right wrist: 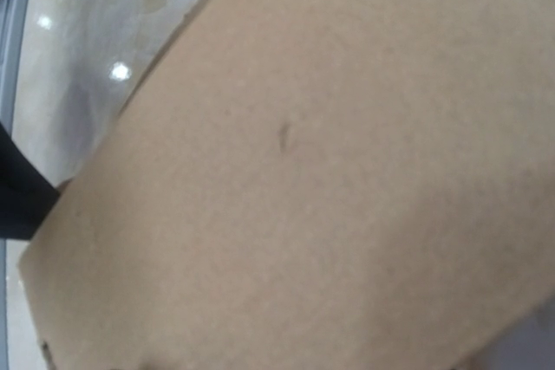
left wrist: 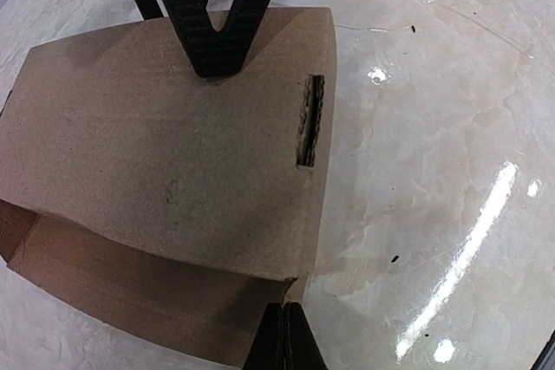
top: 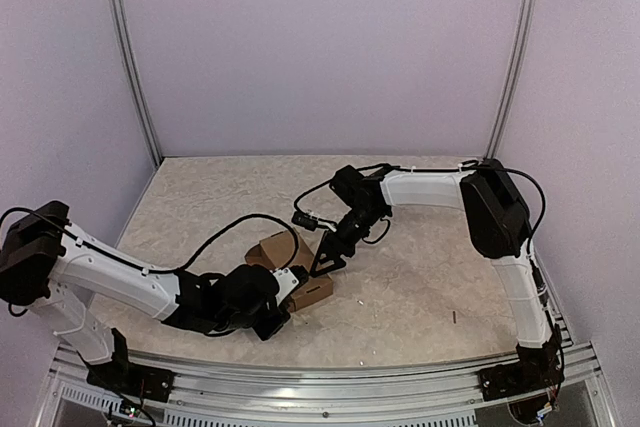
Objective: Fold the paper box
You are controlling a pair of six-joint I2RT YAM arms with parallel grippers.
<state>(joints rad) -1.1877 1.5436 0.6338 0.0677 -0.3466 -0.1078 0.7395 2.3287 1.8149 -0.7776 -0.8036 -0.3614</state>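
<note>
The paper box (top: 275, 247) sits half-formed on the bench (top: 430, 277), near its front and left of centre, between the two claws. The left claw (left wrist: 283, 328) has its fingers pressed together right at the box's near corner; whether a thin edge of card is nipped between them cannot be told. The right claw (top: 326, 259) is spread, with one finger (left wrist: 217, 45) planted tip-down on the broad upper panel near its far edge, while its own camera sees mostly brown card. The step in hand looks like holding that panel down so a side can be closed. To do it well, the right finger should press straight down and lightly, enough to flatten the panel along its crease without denting it. The left claw should steady the corner and work along the fold line, not across it, aiming any tab at the slot (left wrist: 310, 120). Seen from the left wrist, the box's long axis runs side to side, its open mouth faces that camera, and the slotted end points right. From above it appears to lie on a slant.
</note>
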